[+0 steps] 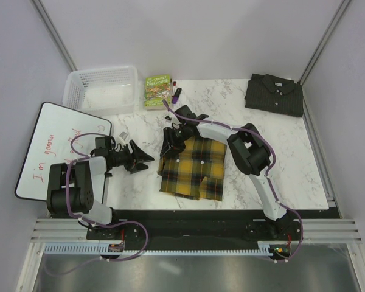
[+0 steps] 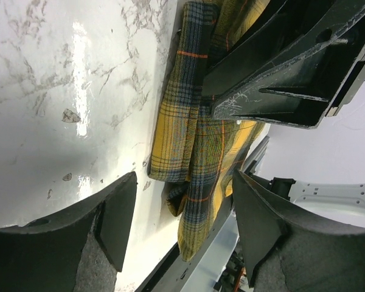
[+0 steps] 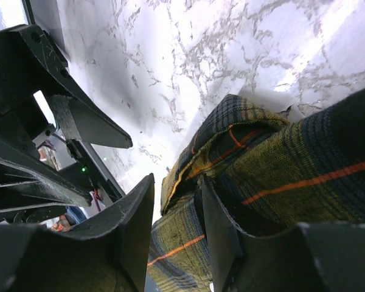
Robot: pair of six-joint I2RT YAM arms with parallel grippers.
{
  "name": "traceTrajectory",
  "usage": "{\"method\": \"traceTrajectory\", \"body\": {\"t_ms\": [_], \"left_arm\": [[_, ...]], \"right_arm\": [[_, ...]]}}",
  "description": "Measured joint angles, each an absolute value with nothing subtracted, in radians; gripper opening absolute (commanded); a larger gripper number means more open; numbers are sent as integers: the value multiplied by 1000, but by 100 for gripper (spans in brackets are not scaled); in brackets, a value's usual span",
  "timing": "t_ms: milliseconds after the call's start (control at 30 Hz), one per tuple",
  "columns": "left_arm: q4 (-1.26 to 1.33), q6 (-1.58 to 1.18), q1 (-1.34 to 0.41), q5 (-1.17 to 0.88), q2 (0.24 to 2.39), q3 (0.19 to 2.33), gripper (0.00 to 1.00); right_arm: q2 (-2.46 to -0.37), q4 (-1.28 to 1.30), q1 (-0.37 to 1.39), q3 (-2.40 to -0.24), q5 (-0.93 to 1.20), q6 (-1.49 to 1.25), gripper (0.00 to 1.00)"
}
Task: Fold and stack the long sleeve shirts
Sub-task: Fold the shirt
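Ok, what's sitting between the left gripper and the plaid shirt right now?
Nothing but a narrow strip of bare marble table. In the top view the left gripper sits just short of the edge of the plaid shirt.

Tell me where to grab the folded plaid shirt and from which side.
Probably best to take the plaid shirt by its left edge, coming in low from the left with the open left gripper. That edge is a thick bundle of folded layers lying on the table, so one finger could slide under and pinch them together.
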State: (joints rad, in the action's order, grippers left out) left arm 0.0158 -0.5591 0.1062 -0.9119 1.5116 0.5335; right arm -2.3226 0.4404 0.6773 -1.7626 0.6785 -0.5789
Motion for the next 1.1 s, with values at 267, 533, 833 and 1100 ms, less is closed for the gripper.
{"method": "traceTrajectory", "body": {"t_ms": [267,533,833,1100], "left_arm": [[17,-551,103,-907,1512,533,71],[53,-540,41,-891,1562,533,75],[223,-562,-15,-948,1697,585,76],[344,-602,-71,-977,1763,605,75]], "right_arm": [[-2379,395,677,-1776,707,-620,19],[-2408,261,648,-1726,849,-678,0],[-2405,-135,614,-1547,1030,-915,0],[-2405,-493,608,-1451,1093,-1176,0]]}}
